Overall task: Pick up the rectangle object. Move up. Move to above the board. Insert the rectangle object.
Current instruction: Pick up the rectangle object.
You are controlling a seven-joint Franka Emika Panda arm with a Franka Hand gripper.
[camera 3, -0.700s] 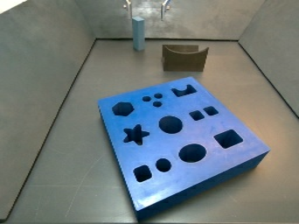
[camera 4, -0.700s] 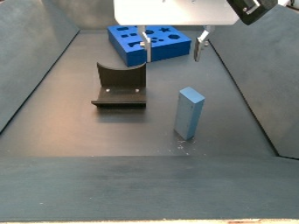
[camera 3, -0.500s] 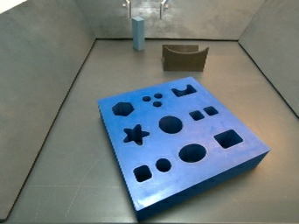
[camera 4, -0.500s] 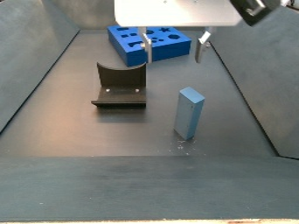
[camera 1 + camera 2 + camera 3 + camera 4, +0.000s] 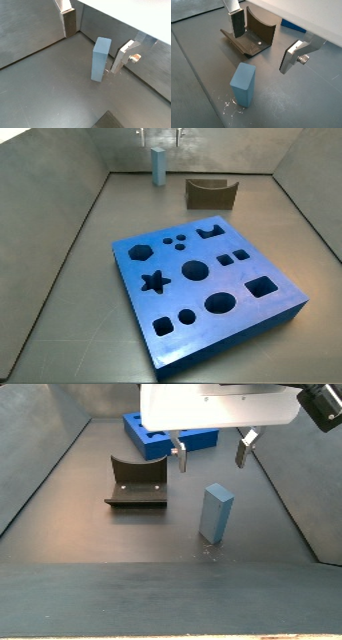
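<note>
Fingers [image 5: 121,56] are spread wide and grasp nothing: flat silver plates with dark pads, one on each side of the rectangle object [image 5: 100,59], neither touching it in either wrist view. Gripper [image 5: 207,447] hangs above the bar, fingertips pointing straight down at the floor [image 5: 80,534], clear of the bar's upper end in a side view. Arm body above the fingers is a large white housing, cut off by the picture's upper edge.

Rectangle object: slim light-blue bar of rectangular section, smooth and matte, standing upright on one small end on the grey floor. It stands near one end wall of the enclosure, well apart from the board [image 5: 207,293]; in a side view [image 5: 158,166] it shows only as a thin blue post under the gripper.

Board: thick bright-blue square slab lying flat on the floor, with star, hexagon, round, square and notched holes cut through its top face. In a side view [image 5: 171,429] it lies far behind the gripper, partly hidden by a finger.

Fixture [image 5: 136,482]: dark L-shaped bracket on a base plate, on the floor between bar and board, beside the bar and not touching it. Its upright face is curved inward in a wrist view [image 5: 256,34].

Faint scuff marks on the floor at the bar's foot; too small to read.
</note>
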